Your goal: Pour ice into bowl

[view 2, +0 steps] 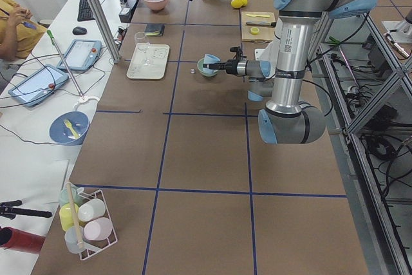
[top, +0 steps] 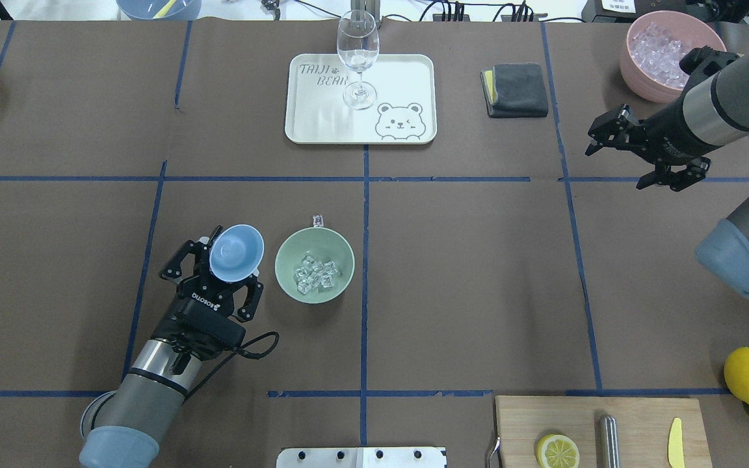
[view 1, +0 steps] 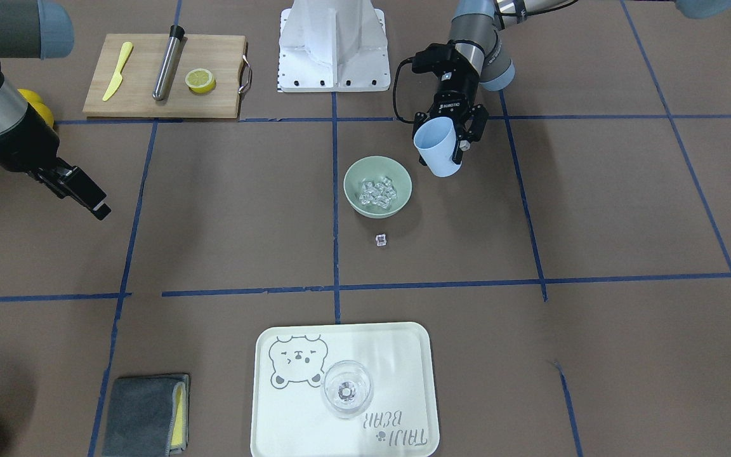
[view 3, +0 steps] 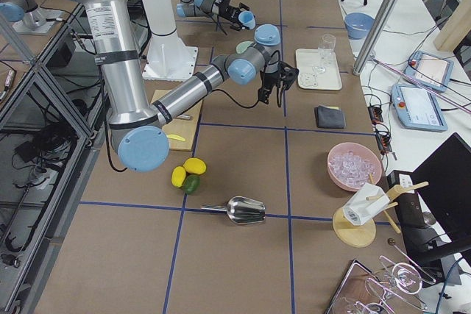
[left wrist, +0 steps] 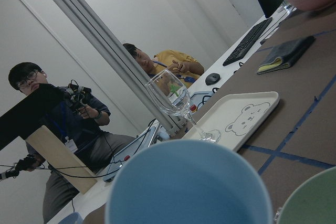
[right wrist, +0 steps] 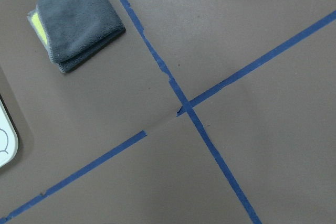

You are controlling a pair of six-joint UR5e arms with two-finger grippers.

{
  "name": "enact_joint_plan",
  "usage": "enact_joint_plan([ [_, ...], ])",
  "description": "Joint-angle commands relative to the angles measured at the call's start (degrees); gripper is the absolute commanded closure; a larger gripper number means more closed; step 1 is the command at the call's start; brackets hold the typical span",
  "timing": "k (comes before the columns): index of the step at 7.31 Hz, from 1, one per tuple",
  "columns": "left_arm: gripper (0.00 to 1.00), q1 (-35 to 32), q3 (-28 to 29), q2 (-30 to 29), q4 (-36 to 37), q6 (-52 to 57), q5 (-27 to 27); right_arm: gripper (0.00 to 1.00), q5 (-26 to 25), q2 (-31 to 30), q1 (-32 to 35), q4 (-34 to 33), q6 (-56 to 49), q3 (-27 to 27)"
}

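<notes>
The pale sage-green bowl point(view 1: 351, 183) point(top: 283, 265) sits near the table's middle. It holds several clear ice cubes point(view 1: 378, 192) point(top: 314, 274). One stray ice cube point(view 1: 381, 239) point(top: 317, 221) lies on the table just beyond the bowl. My left gripper point(view 1: 445, 143) point(top: 228, 263) is shut on a light blue cup point(view 1: 438, 147) point(top: 236, 252), held above the table beside the bowl. The cup point(left wrist: 189, 187) looks empty in the left wrist view, with the bowl's rim point(left wrist: 315, 203) at its right. My right gripper point(top: 615, 168) is open and empty, far to the right.
A white bear tray point(top: 322, 123) with a wine glass point(top: 357, 58) stands at the far side. A grey cloth point(top: 516, 90) point(right wrist: 79, 19) and a pink container of ice point(top: 664, 55) are far right. A cutting board point(top: 599, 429) with half a lemon, a knife and a metal rod is near right.
</notes>
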Motion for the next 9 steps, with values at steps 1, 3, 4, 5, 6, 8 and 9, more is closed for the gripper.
enact_joint_plan([
  [1, 1.0, -1.0, 0.0, 5.2, 0.0, -3.0, -2.1, 0.0, 0.1, 0.1, 0.0, 0.0, 0.0, 0.0],
  [3, 1.0, -4.9, 0.0, 11.0, 0.1, -4.4, -7.7, 0.0, 0.1, 0.3, 0.0, 0.0, 0.1, 0.0],
  [4, 1.0, -7.6, 0.0, 13.8, 0.1, -7.2, -11.7, 0.0, 0.4, 0.3, 0.0, 0.0, 0.1, 0.0],
  [5, 1.0, -11.4, -0.3, 16.5, 0.1, -9.2, -17.6, 0.0, 0.4, 0.4, 0.0, 0.0, 0.1, 0.1],
  [6, 1.0, -12.7, -0.4, 18.5, 0.1, -14.3, -19.9, 0.0, 0.4, 0.4, 0.0, 0.0, 0.1, 0.2],
  [8, 1.0, -13.6, -0.5, 21.8, -0.5, -25.9, -20.6, 0.0, 0.4, 0.7, -0.1, 0.1, 0.1, 0.3],
  [9, 1.0, -13.6, 0.2, 22.6, -2.6, -33.4, -20.2, 0.0, 0.4, 0.9, -0.1, 0.1, 0.2, 0.6],
])
